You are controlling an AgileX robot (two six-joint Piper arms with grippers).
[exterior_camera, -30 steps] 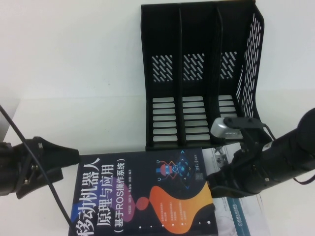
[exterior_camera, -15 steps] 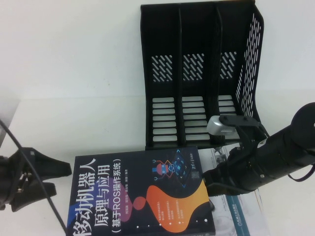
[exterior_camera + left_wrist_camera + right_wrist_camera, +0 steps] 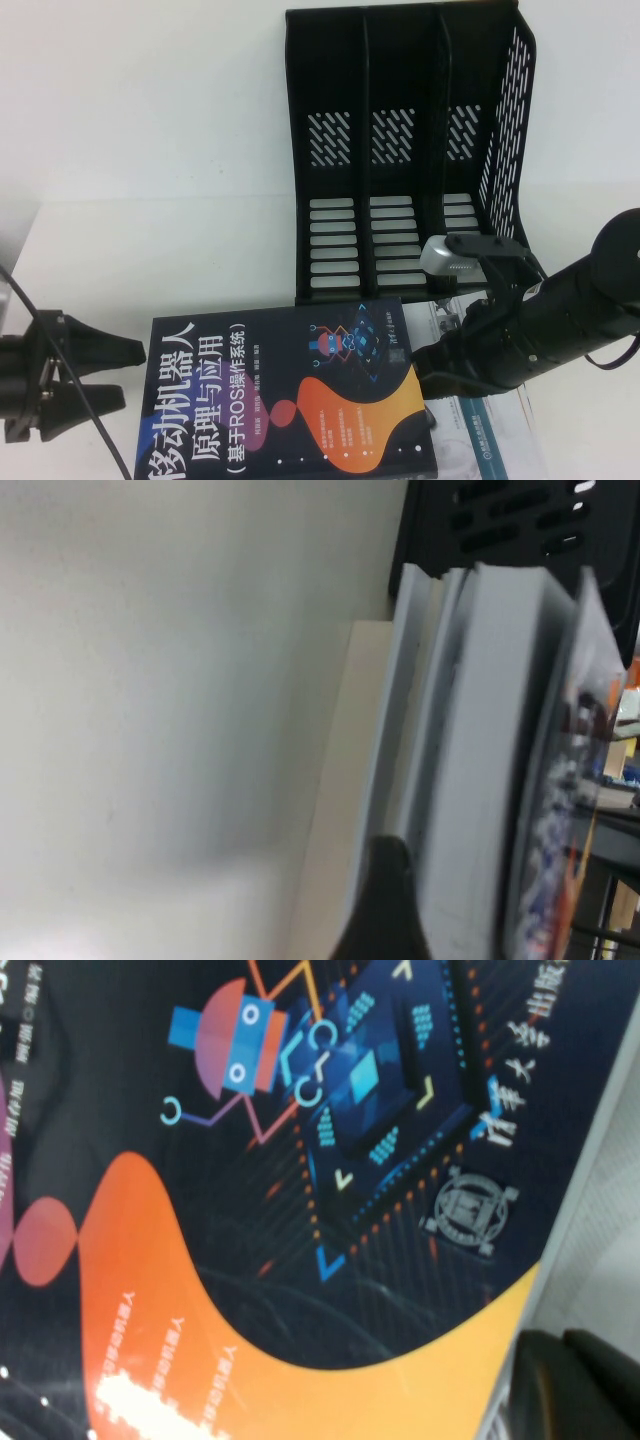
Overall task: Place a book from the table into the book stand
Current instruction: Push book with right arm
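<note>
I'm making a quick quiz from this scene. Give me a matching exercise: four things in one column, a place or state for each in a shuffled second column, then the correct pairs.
Things:
1. black book
2. book stand
3. left claw
4. right claw

Places or states:
A. open, beside the book's left edge, not touching it
B. at the book's right edge, over a white-covered book
C. lying flat on top of other books, cover up
D. all three slots empty

Pairs: 1-C, 2-D, 3-A, 4-B
</note>
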